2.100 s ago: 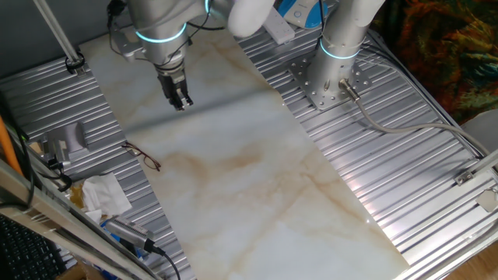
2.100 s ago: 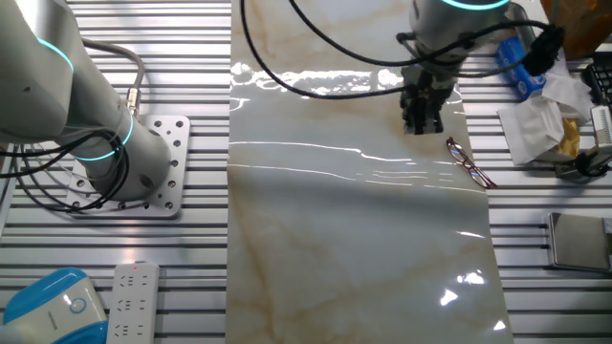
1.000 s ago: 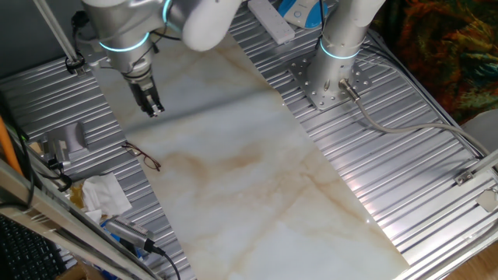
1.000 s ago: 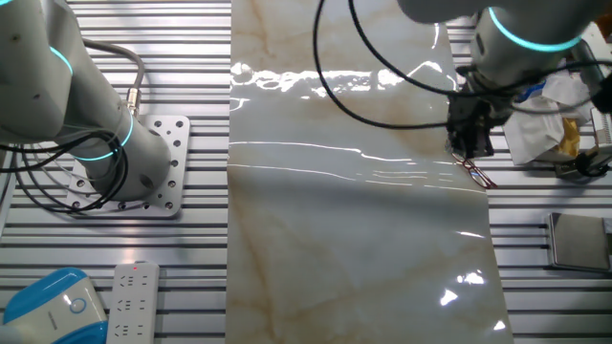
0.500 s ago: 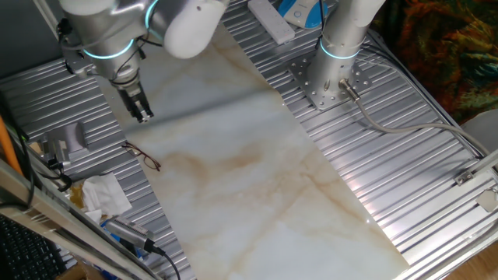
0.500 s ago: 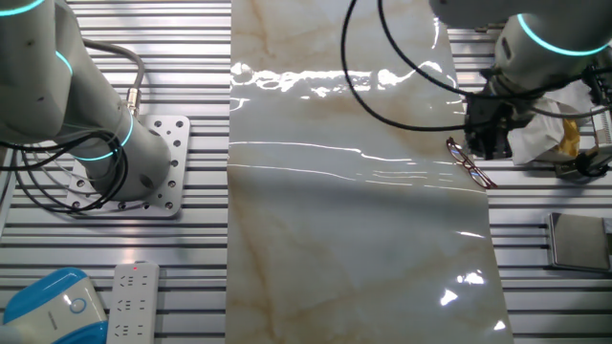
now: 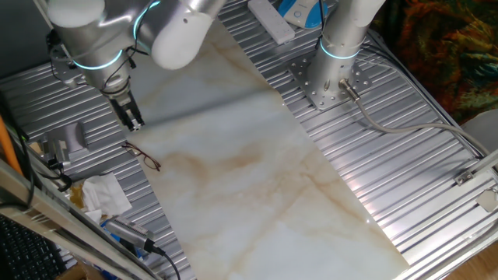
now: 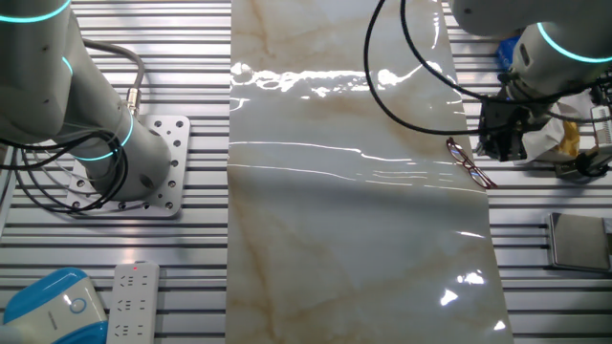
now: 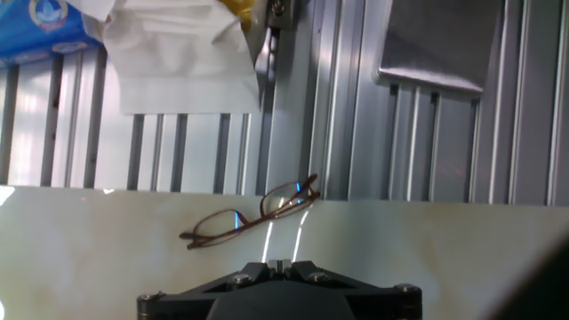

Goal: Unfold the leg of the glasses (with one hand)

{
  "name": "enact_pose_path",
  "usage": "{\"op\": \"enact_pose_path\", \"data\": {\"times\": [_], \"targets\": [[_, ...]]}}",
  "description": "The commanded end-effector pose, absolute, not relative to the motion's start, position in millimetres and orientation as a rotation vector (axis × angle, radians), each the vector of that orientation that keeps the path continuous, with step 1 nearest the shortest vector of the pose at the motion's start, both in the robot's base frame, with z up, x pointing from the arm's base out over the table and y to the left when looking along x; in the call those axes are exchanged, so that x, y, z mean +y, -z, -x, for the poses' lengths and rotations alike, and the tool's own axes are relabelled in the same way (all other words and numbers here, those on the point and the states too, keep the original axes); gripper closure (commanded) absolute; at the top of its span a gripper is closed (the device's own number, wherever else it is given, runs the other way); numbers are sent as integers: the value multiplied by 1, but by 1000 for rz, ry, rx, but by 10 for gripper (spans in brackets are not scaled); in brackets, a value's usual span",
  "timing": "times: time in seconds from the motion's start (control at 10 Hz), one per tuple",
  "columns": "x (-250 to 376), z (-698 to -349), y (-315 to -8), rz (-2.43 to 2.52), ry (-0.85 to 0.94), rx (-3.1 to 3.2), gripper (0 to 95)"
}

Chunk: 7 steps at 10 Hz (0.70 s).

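The glasses are a small thin reddish-brown wire frame lying at the marble slab's edge, next to the ribbed metal. In the other fixed view the glasses lie just left of the gripper. My gripper hangs a short way from them and does not touch them. Its fingers are pressed together, shut with nothing between them. In the hand view the glasses lie just ahead of the gripper, one lens to the left and one to the right, the slim arms folded along them.
A crumpled white tissue and a blue pack lie on the ribbed metal beyond the glasses. A flat metal block sits near them. A second arm's base stands across the marble slab.
The gripper has travelled across the slab to its edge, ending beside the glasses. It stayed shut. The glasses have not moved.
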<state>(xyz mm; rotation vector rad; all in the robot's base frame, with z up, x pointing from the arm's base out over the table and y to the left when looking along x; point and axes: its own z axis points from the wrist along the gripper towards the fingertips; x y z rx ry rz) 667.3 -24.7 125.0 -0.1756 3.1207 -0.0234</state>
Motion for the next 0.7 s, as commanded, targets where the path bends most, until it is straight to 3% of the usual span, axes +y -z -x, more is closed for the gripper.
{"op": "enact_pose_path", "data": {"times": [0.1, 0.7], "targets": [[-24, -673, -131, 175, 18, 3130, 950], [-25, -674, -133, 155, -48, 3131, 950]]}}
